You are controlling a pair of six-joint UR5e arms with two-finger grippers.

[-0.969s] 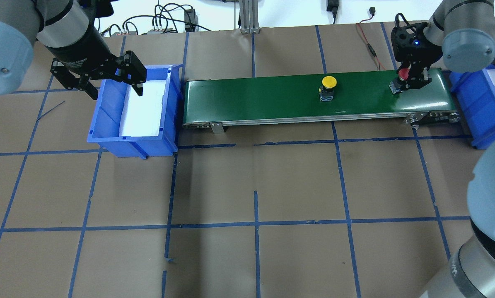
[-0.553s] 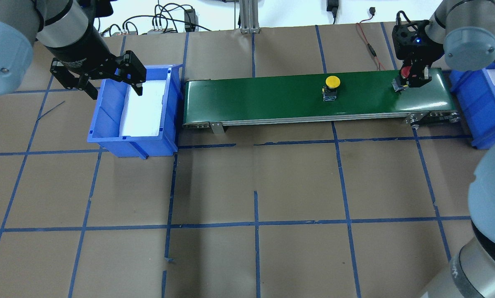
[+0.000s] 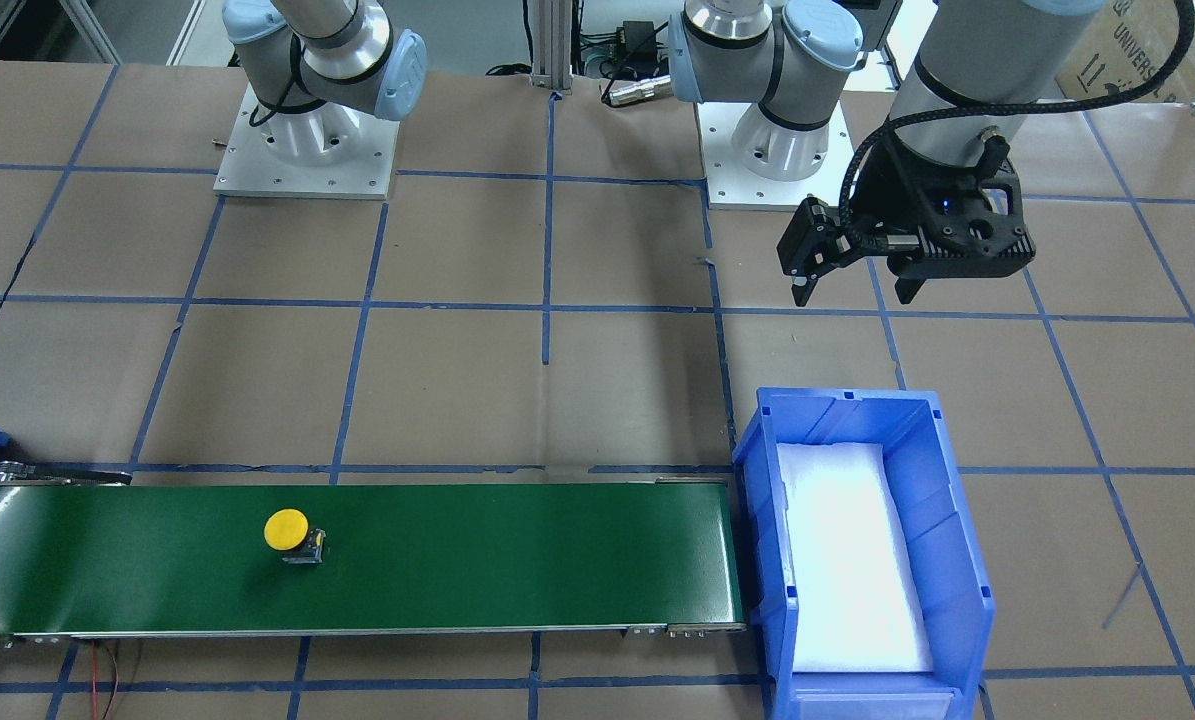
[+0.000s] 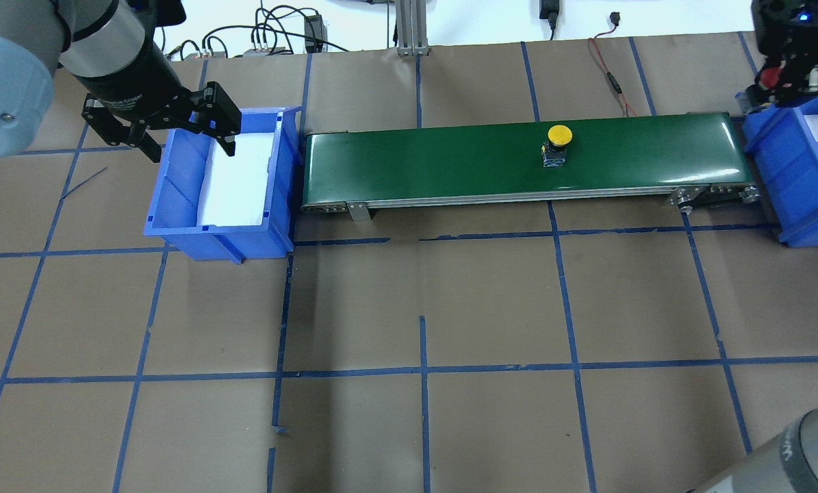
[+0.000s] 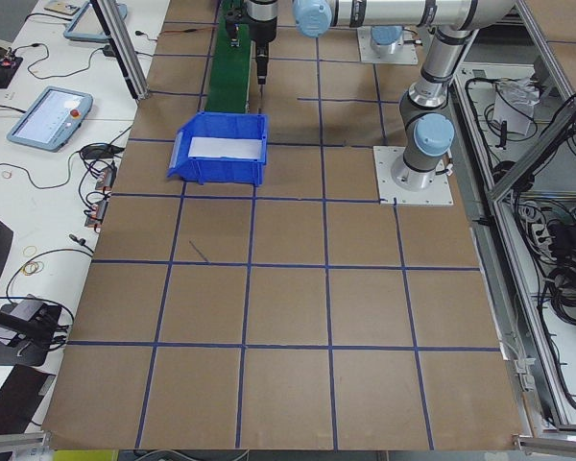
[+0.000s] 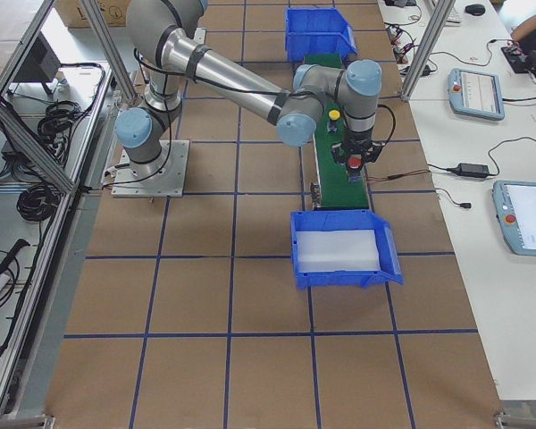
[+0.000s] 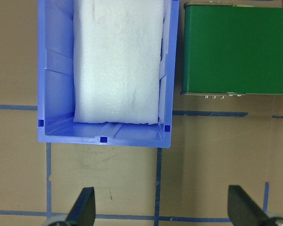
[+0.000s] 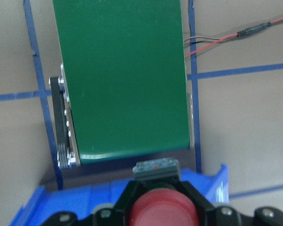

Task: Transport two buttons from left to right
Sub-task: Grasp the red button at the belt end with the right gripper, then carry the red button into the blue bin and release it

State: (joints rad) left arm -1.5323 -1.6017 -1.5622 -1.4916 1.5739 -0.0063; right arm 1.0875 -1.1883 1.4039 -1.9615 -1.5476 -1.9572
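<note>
The yellow button (image 4: 558, 140) stands upright on the green belt (image 4: 450, 157), right of its middle, but left of it in the front view (image 3: 292, 533). The red button (image 8: 162, 207) hangs in my right gripper (image 4: 782, 87), which is shut on its cap. It is in the air over the belt-side rim of the right blue bin (image 4: 778, 157). My left gripper (image 4: 194, 152) is open and holds nothing, above the near end of the left blue bin (image 4: 217, 239). The left wrist view shows only white foam in that bin (image 7: 52, 70).
The belt's end roller (image 8: 61, 122) lies just short of the right bin's rim (image 8: 212, 181). A red wire (image 4: 610, 75) runs on the table behind the belt's right end. Cables (image 4: 278, 31) crowd the far edge. Brown paper with a blue tape grid covers the table.
My right gripper has lifted the red button off the belt's right end and carried it right, over the right bin's edge. The yellow button has ridden slightly right. The left arm barely moved.
</note>
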